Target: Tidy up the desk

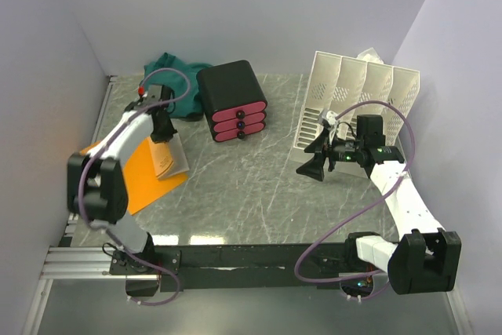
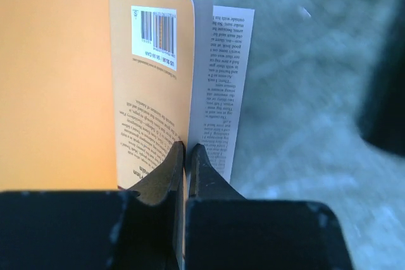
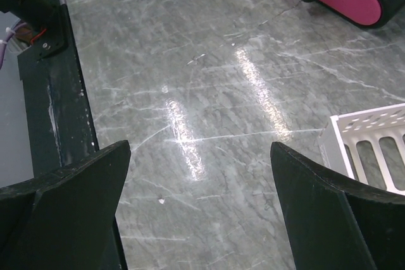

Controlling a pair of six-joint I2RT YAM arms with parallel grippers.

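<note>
- The surface [image 1: 259, 186], grey-green stone with pale veins, lies under both arms. The stretch below your right end effector [image 3: 199, 150] is bare, with glare streaks across it.
- Left end effector [image 2: 186, 151]: clenched on a booklet [image 2: 158, 93]. The fingers meet at its near edge, where the orange cover gives way to a white text page. The barcode sits at the far end, away from the fingers.
- An orange sheet [image 1: 141, 174] lies beneath and to the left of that end effector. From overhead the booklet looks tilted over it; you cannot tell whether its low edge touches the sheet.
- Right end effector: released, jaws spread wide, holding nothing and hovering over the surface.
- Just to its right is a white slotted file rack [image 1: 357, 88]. Ahead of it stands a black drawer box [image 1: 234, 100] with pink fronts.
- A teal cloth [image 1: 169, 64] is bunched beyond the left end effector, beside the drawer box.
- Step in hand, as I judge it: lifting the booklet off the sheet to put it away.
- The next move calls for a straight lift with the pinch kept firm, since a thin edge grip may let the pages fan or slip.
- The rack is well apart from the left end effector and near the right one, so plan a long carry or a handover.
</note>
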